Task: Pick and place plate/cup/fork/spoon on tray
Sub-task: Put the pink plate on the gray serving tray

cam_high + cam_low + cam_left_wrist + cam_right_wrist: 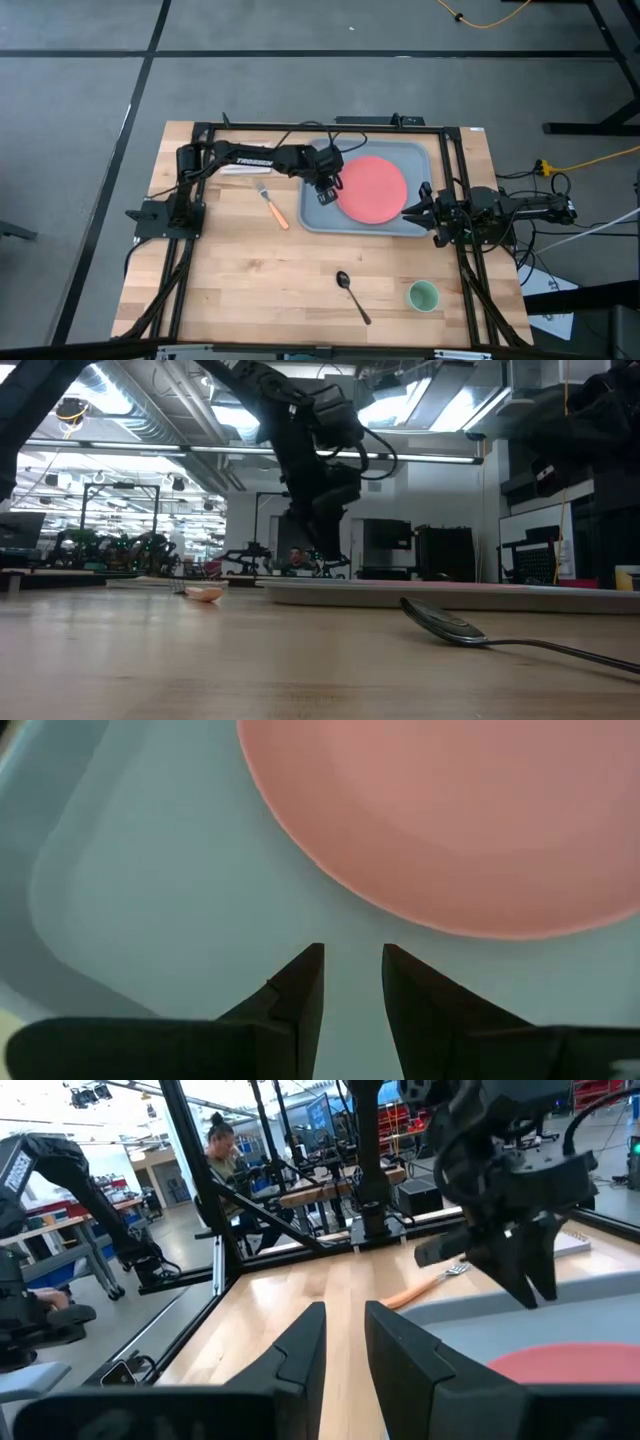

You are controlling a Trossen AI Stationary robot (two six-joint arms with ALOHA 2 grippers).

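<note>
Plate (pixel 373 189) lies on tray (pixel 420 152). Left pincer (pixel 326 189) hovers beside plate rim, fingers narrow, empty. Right pincer (pixel 418 208) waits at tray edge, narrow gap, empty. Fork (pixel 271 204), spoon (pixel 351 294), cup (pixel 423 295) lie on bench (pixel 240 270). Risk: careless lift-off nudges plate.

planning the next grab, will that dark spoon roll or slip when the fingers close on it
The spoon looks thin and rigid, so probably light and stiff. Its bowl sits curved on the wooden table, so it may rock or pivot. The slim handle lies low, likely hard to pinch.
</note>
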